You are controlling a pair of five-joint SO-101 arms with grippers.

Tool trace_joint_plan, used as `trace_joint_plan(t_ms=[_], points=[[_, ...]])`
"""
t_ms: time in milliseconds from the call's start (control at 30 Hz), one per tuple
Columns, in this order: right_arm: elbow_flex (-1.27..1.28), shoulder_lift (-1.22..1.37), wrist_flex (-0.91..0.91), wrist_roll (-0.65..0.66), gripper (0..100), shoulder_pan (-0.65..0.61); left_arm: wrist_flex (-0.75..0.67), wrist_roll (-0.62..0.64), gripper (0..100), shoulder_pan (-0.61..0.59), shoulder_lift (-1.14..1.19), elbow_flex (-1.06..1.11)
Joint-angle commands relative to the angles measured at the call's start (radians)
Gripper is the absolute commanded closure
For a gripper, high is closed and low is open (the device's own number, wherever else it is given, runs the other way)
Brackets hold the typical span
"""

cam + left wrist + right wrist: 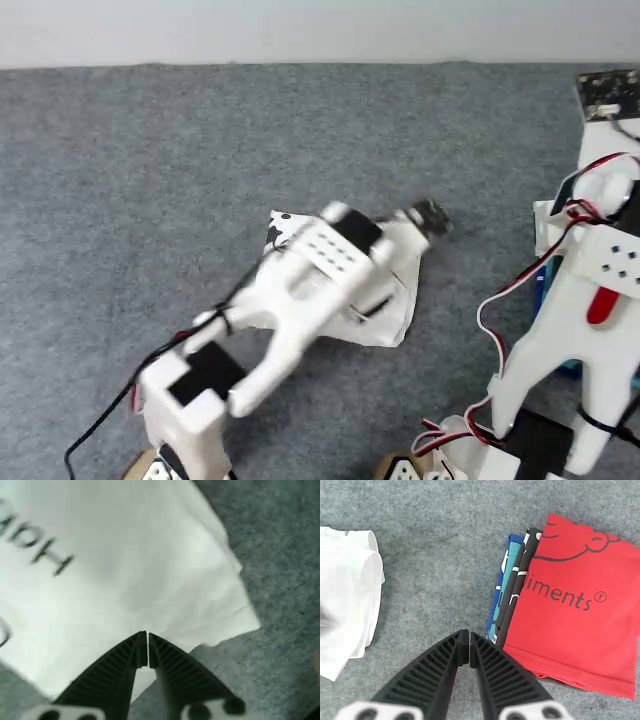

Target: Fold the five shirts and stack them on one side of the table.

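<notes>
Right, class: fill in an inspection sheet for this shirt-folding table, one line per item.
Surface: grey felt-like table, flat.
Job's things: white shirt lying in folds mid-table; stack with red shirt on top, black shirt and blue shirt beneath.
Clutter: nothing seen.
Grippers: left gripper shut, over the white shirt; right gripper shut, over bare table between white shirt and stack.
Cables: red, white and black wires on the right arm; black cable by the left arm.
Surroundings: pale wall behind.
</notes>
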Motion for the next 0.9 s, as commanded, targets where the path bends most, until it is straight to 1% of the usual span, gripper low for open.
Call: trace_joint_plan(t_ms=[0,100,167,400,600,667,800,867], points=[[-0.006,-0.039,0.038,0.006,99.0,0.008,-0.038,-0.006,99,0.071,0.06,-0.01],[-0.006,-0.039,0.038,0.006,99.0,0.008,-0.04,-0.009,99,0.114,0.11,-0.01],[-0.006,-0.039,0.038,0.006,99.0,0.008,-0.035,-0.009,99,0.115,0.118,-0.025],[-0.006,-0.039,0.038,0.006,99.0,0.008,0.017,-0.011,99,0.015,-0.037,-0.062],[-0.006,-0.039,0.039,0.003,99.0,0.004,0.08,-0.014,99,-0.153,-0.196,-0.062],[-0.005,-0.038,0.039,0.002,99.0,-0.002,0.106,-0.041,99,-0.229,-0.253,-0.062],[0.057,-0.039,0.041,-0.005,99.0,-0.068,0.166,-0.058,99,-0.385,-0.376,-0.059],[0.114,-0.039,0.041,-0.055,99.0,-0.11,0.193,-0.06,99,-0.47,-0.434,-0.058]])
